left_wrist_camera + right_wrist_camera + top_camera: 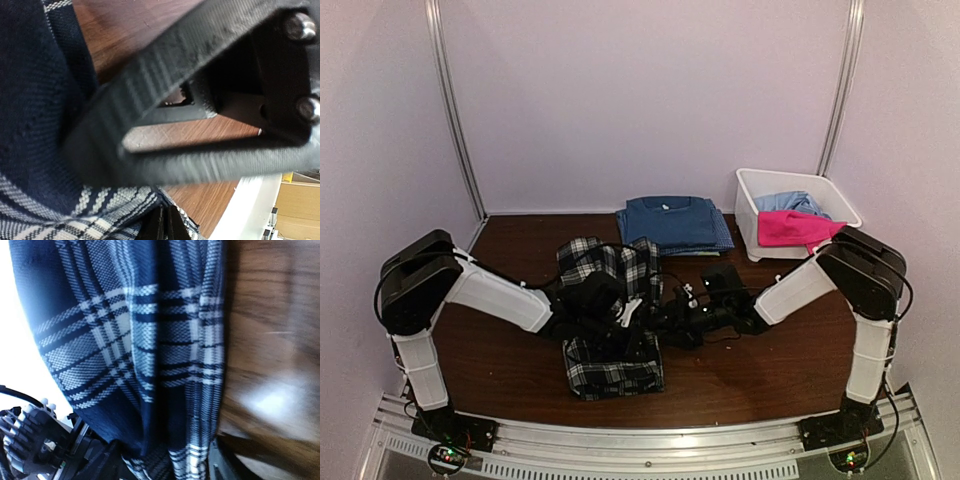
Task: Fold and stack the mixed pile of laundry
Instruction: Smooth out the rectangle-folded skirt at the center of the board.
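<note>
~1 of 4 done: dark blue tee folded just left of white bin, plaid shirt mid-fold on worktop fwd-left of bin w/ left gripper + right gripper at it (apart/clamped: can't tell), pink piece + pale blue piece in bin, not yet folded.

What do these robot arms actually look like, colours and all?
White shells cover the left arm and right arm between bulky black joints. The left pincer and right pincer are black; the left one's fingers are ribbed, with silver screws. Thin black cables run alongside.
</note>
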`<state>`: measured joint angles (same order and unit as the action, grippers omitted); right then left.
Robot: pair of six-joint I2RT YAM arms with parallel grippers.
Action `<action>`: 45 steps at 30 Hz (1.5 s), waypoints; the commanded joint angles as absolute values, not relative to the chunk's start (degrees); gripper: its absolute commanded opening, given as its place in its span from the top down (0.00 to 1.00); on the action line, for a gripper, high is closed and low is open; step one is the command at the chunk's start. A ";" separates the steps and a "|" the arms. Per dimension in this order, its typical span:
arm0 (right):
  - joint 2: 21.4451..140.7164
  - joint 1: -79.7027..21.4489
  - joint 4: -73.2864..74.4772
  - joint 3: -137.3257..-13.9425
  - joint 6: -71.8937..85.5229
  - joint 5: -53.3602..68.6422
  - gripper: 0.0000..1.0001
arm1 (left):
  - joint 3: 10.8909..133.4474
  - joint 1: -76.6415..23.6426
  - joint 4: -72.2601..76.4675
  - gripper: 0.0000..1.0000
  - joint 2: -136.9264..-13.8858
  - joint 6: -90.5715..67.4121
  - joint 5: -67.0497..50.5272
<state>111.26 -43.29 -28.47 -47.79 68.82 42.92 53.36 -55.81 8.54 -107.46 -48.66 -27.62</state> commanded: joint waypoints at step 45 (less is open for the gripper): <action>118.69 -43.24 -11.59 -49.38 54.62 47.58 1.00 | 34.32 -47.44 1.69 0.79 -79.77 -49.55 -19.79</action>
<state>117.40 -42.87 -25.54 -51.55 59.90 49.25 28.86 -51.53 6.59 -85.14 -53.78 -24.01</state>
